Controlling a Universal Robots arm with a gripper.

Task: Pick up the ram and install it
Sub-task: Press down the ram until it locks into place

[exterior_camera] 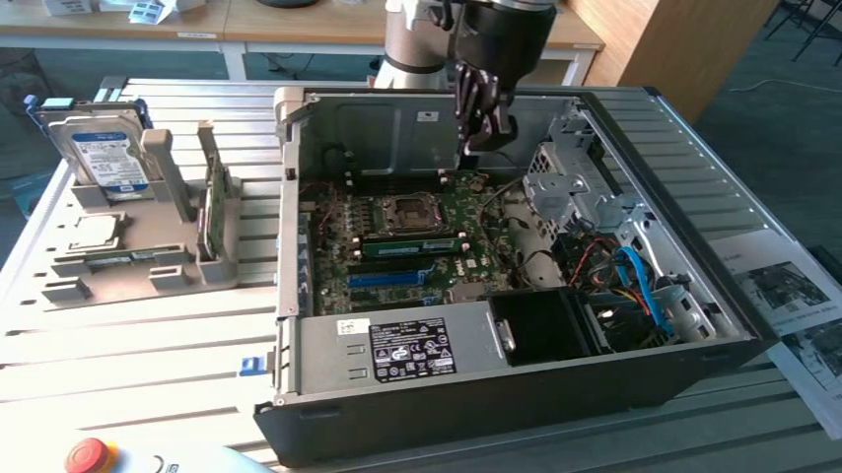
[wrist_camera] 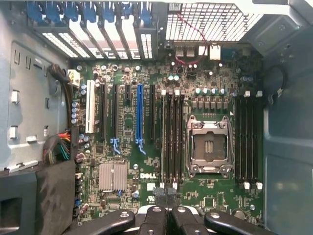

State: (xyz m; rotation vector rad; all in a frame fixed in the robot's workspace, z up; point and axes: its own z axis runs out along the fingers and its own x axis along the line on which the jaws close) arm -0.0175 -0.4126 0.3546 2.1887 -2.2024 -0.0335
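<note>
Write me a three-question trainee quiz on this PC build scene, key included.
1. True or false: the tool is holding the ram.
2. The tool hangs above: A) the printed sheets, B) the motherboard, C) the red button.
3. On which side of the exterior view does the hard drive stand?
Key: 1 false, the ram stands in the rack; 2 B; 3 the left.

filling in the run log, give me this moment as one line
gripper above motherboard inside open case | ram upright in rack at exterior view's left, apart from gripper
</note>
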